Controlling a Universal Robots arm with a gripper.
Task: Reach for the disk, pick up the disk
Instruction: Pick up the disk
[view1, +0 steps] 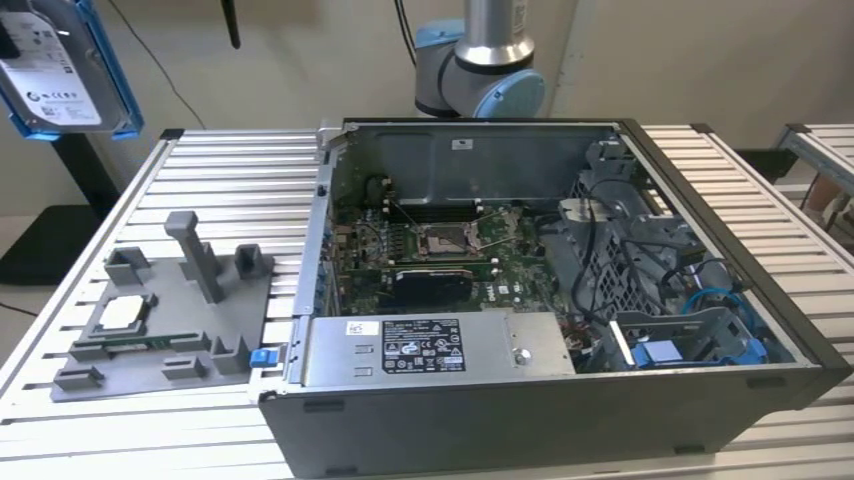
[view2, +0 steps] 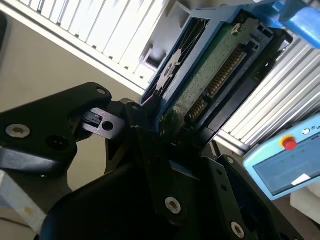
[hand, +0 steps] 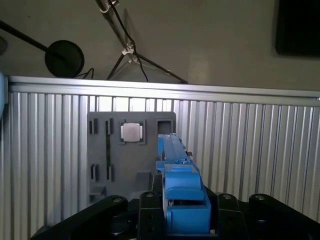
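The disk (view1: 60, 70), a silver drive with a white label in a blue bracket, hangs high in the air at the exterior view's upper left, well above the table. In the second wrist view its green circuit-board side (view2: 210, 85) faces the camera, and my gripper (view2: 180, 135) is shut on its near end with black fingers (view2: 145, 135) on either side. In the first wrist view the disk's blue bracket edge (hand: 179, 180) sticks out from between the gripper's (hand: 186, 215) two black fingers, above the grey fixture.
A grey fixture plate (view1: 174, 330) with posts and a small square silver chip (view1: 123, 312) lies on the slatted aluminium table (view1: 227, 170). An open computer case (view1: 534, 300) stands beside it. A light-blue pendant (view2: 280, 165) and tripod legs (hand: 135, 60) are off the table.
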